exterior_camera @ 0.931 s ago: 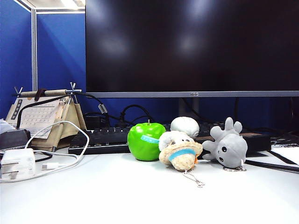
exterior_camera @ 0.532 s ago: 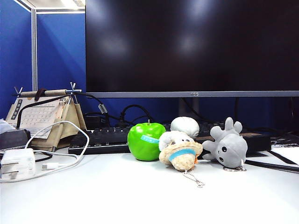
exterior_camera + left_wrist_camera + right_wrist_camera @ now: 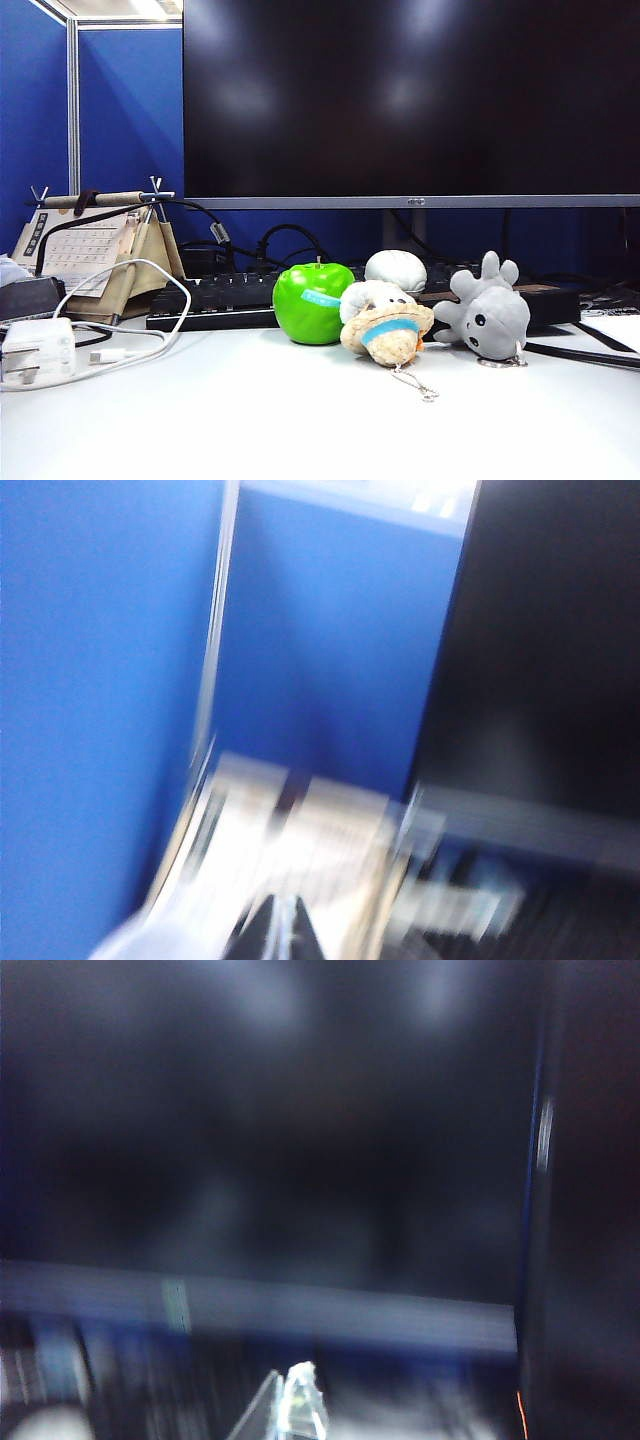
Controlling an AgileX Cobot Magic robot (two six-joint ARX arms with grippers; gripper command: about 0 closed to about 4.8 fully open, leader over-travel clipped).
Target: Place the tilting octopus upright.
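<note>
- Two arms were mine to drive, and neither showed in the exterior view; both wrist views were smeared with blur.
- My left gripper point(image 3: 283, 927) showed only as dark fingertips that looked pressed together, aimed toward the blue partition and the desk calendar point(image 3: 85, 250), well apart from the toys.
- My right gripper point(image 3: 290, 1405) showed pale tips drawn together and pinching nothing, facing the dark monitor point(image 3: 410, 100).
- The tilting octopus point(image 3: 487, 310) lay at the right end of the toy row, tipped over with its legs pointing up and back, its head on the table point(image 3: 300, 420) and its keyring point(image 3: 502, 361) beneath it.
- Just beside it sat the beige plush point(image 3: 385, 325), then the green apple point(image 3: 312, 302), with the white ball point(image 3: 396, 269) behind.
- I judged the job not yet begun, with a full reach ahead.
- Risk one: descending on blurred wrist views, I could misjudge and shove the octopus into the keyboard point(image 3: 215, 295).
- Risk two: a wide approach could knock the beige plush or snag its chain point(image 3: 415, 383).
- Risk three: a soft round head could squirm out of a shallow pinch, or the toy could topple again when let go.
</note>
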